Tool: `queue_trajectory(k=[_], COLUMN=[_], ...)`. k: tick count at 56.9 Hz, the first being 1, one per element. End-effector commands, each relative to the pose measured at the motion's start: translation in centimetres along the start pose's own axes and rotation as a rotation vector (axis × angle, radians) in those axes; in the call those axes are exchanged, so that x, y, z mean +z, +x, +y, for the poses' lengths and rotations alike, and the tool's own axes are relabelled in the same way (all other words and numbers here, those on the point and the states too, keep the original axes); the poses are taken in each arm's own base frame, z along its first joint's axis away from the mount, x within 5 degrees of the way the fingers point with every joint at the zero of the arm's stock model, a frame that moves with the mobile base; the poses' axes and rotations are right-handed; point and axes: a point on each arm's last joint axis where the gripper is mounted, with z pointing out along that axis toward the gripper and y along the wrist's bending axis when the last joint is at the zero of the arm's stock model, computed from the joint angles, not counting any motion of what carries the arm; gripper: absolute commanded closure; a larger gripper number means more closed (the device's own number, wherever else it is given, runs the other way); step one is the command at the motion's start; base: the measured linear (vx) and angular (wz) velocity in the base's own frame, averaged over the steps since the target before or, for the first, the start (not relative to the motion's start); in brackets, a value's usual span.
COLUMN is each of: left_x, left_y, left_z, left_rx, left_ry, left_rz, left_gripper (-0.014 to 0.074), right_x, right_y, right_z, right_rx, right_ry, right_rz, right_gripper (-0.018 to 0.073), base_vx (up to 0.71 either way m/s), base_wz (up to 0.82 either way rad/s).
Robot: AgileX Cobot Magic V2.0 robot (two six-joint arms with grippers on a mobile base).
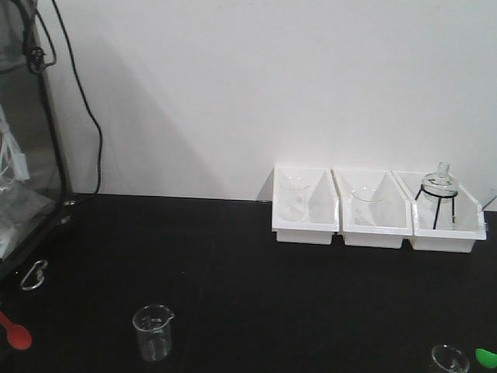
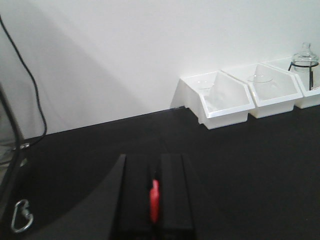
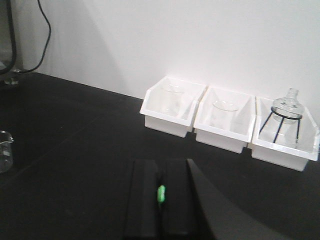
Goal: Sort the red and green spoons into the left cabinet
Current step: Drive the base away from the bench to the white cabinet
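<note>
My left gripper (image 2: 155, 162) is shut on the red spoon (image 2: 155, 202), a thin red strip pinched between the two black fingers. In the front view only its red bowl (image 1: 17, 335) shows, at the bottom left over the black counter. My right gripper (image 3: 161, 165) is shut on the green spoon (image 3: 160, 195), a small green piece showing between its fingers. The green bowl (image 1: 486, 357) peeks in at the bottom right corner of the front view. Neither gripper body appears in the front view. The left cabinet is partly in view.
Three white bins (image 1: 305, 225) line the back wall, two holding glass beakers and the right one a flask on a black stand (image 1: 440, 194). A beaker (image 1: 152, 332) stands front left, another (image 1: 450, 359) front right. A carabiner (image 1: 33, 275) and a dark-framed glass unit (image 1: 31, 155) are at the left.
</note>
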Motion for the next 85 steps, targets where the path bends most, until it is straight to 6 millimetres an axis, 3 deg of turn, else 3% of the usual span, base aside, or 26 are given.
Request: queue_trajectory(k=[1,85], left_x=[0.01,0.01], left_y=[-1.32,-1.32], left_z=[-0.36,-0.36], left_rx=[-0.015,-0.015], left_ry=[0.039,0.039], left_rz=[-0.065,-0.065], left_gripper=[0.0601,0.0601], right_x=[-0.19,-0.19], right_y=[-1.71,-1.74], right_z=[-0.45,-0.47], right_rx=[0.003,0.003], right_ry=[0.039,0.040], right_rz=[-0.104,-0.107], right_gripper=[0.0562,0.0562], base_vx=[-0.09,-0.12], base_wz=[0.35,0.51])
